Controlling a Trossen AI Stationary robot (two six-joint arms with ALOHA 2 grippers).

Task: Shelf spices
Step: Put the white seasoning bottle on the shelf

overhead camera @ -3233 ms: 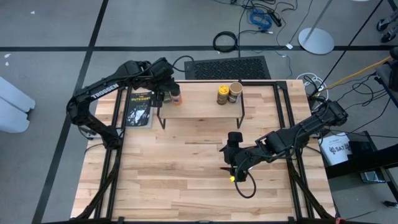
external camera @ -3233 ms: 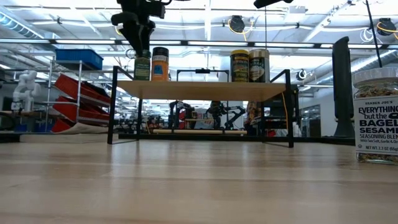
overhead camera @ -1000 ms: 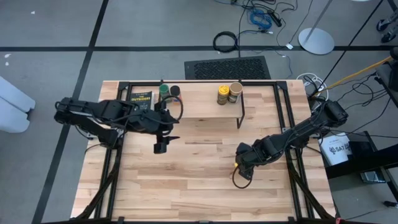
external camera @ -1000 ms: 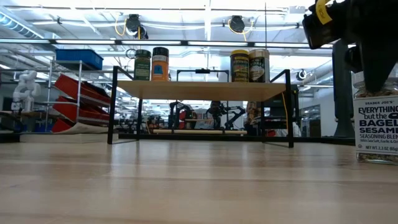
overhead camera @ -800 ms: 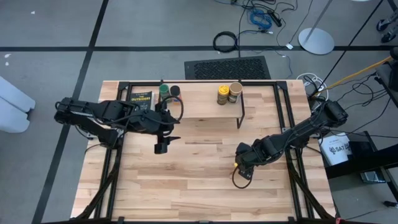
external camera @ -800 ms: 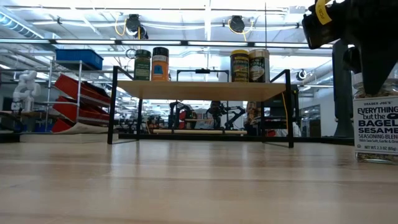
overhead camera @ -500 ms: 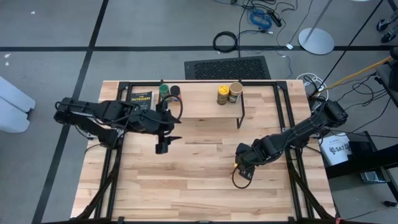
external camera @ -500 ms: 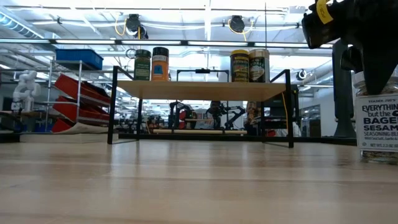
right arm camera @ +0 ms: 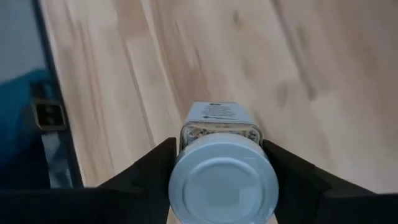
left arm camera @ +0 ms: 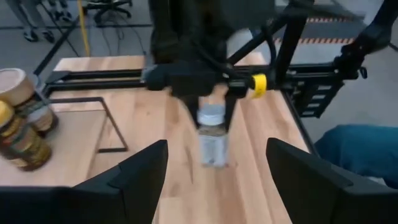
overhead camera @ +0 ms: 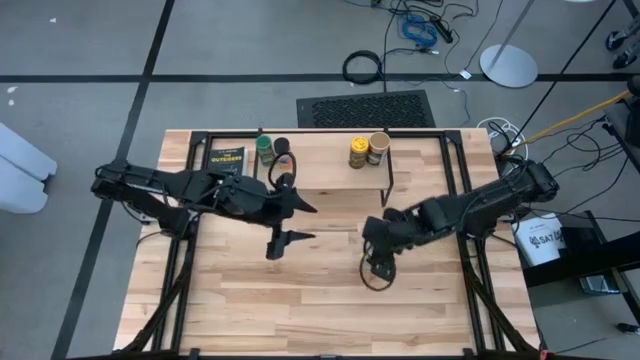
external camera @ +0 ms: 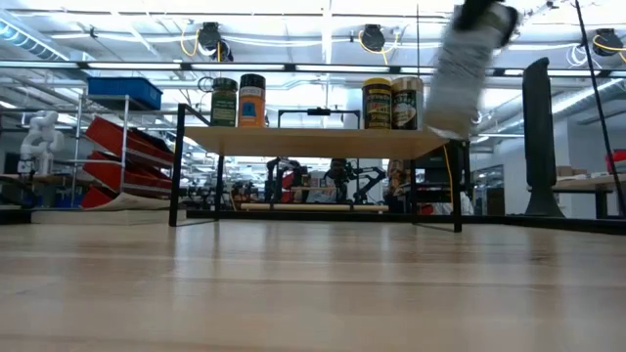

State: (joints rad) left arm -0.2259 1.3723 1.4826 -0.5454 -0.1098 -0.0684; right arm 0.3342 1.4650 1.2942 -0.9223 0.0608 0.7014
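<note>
1. Five small cylindrical spice jars are in the scene; four stand upright on the shelf (overhead camera: 320,165), a low narrow rack with a light wood plank top on thin black rod legs, at the far side of the counter (overhead camera: 300,290).
2. On the shelf's left end stand the green-lidded jar (overhead camera: 264,146) and, just beside it, the dark-lidded jar (overhead camera: 281,148) with an orange body.
3. Farther right on the plank, the yellow-lidded jar (overhead camera: 357,153) and the tan-lidded jar (overhead camera: 378,148) stand touching or nearly so, their long axes vertical.
4. The white-lidded jar (right arm camera: 222,174) is off the counter, in the air in front of the shelf's right part. The right gripper (overhead camera: 378,248) has its jaws closed on it just below the lid, one dark finger on each side.
5. This jar has a clear body showing pale speckled seasoning and a white label. In the low view it appears blurred, lid uppermost, with its long axis tilted a little from vertical.
6. The left gripper (overhead camera: 288,226) hangs over the middle of the counter with its jaws spread apart and nothing between them, facing the right gripper.
7. The counter is pale, striped wood planking in a black metal frame.
8. A flat black book (overhead camera: 225,159) with yellow lettering lies on the counter left of the shelf.
</note>
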